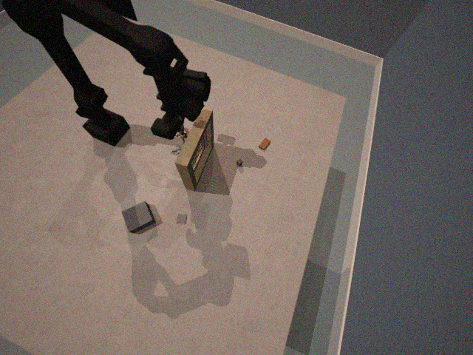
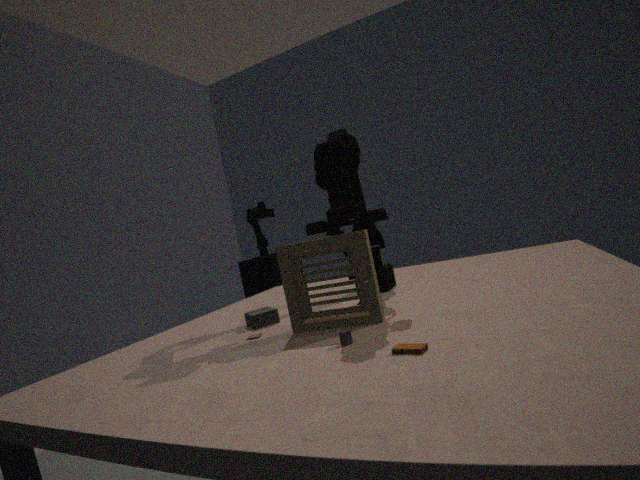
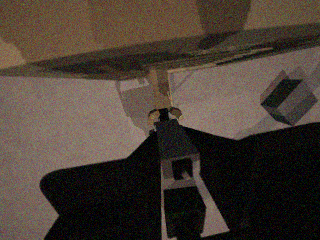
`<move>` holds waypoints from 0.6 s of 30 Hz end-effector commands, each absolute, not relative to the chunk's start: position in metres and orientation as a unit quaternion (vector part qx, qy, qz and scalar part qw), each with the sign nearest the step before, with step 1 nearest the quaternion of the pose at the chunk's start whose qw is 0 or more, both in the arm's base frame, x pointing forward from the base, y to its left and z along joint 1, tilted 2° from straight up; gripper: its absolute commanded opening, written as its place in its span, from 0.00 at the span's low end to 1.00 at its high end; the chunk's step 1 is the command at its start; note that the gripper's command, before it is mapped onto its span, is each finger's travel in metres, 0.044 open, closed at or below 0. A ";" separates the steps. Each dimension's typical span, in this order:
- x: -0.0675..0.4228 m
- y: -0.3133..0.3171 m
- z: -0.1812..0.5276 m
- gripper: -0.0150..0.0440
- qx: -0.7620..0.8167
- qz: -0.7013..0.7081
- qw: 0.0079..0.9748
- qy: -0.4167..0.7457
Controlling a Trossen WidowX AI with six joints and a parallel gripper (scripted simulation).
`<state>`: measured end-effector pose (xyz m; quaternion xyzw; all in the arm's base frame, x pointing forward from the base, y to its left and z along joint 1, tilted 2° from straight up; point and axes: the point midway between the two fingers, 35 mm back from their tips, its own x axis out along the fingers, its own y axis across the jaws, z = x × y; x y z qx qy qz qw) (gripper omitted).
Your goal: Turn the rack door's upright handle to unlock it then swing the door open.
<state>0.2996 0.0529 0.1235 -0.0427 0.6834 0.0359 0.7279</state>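
Observation:
The rack frame [image 1: 194, 139] [image 2: 290, 289] [image 3: 125, 25] stands upright on the table. Its slatted door looks closed within it. The handle [image 3: 175, 140] is a dark upright piece on a short stem in front of the door, with small pale round parts beside it in the wrist view. My gripper [image 3: 169, 133] [image 1: 181, 128] is on the handle side of the frame, its two black fingers drawn in on both sides of the handle, shut on it. The fingers' contact is dark and partly hidden. In the exterior view the frame hides the handle and the fingertips.
A grey box [image 1: 138, 217] [image 2: 262, 317] [image 3: 290, 97] and a small flat grey piece [image 1: 182, 219] [image 2: 253, 336] lie off one end of the frame. Behind the frame are a small dark cylinder [image 1: 239, 163] [image 2: 345, 338] and an orange block [image 1: 264, 143] [image 2: 409, 348].

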 end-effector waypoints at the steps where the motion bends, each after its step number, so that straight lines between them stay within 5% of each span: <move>1: 0.300 0.053 0.123 0.32 -0.042 0.035 0.728 0.683; 18: 0.300 0.053 0.123 0.27 -0.192 0.176 0.704 0.661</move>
